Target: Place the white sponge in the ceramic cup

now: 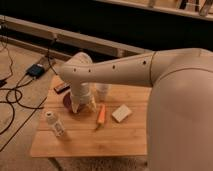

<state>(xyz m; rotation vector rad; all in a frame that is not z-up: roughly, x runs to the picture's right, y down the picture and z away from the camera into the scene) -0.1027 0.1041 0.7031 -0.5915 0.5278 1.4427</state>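
Note:
The white sponge [121,113] lies flat on the wooden table [95,140], right of centre. The ceramic cup [103,92] stands upright behind it, toward the back of the table, partly hidden by my arm. My gripper [83,105] points down at the left of the cup, over the dark purple bowl [67,101]. It is well left of the sponge and holds nothing that I can see.
An orange carrot-shaped thing [101,115] lies between the gripper and the sponge. A white capped bottle [55,124] stands at the front left. A small dark flat object [61,88] lies at the back left edge. Cables and a box [37,70] are on the floor to the left.

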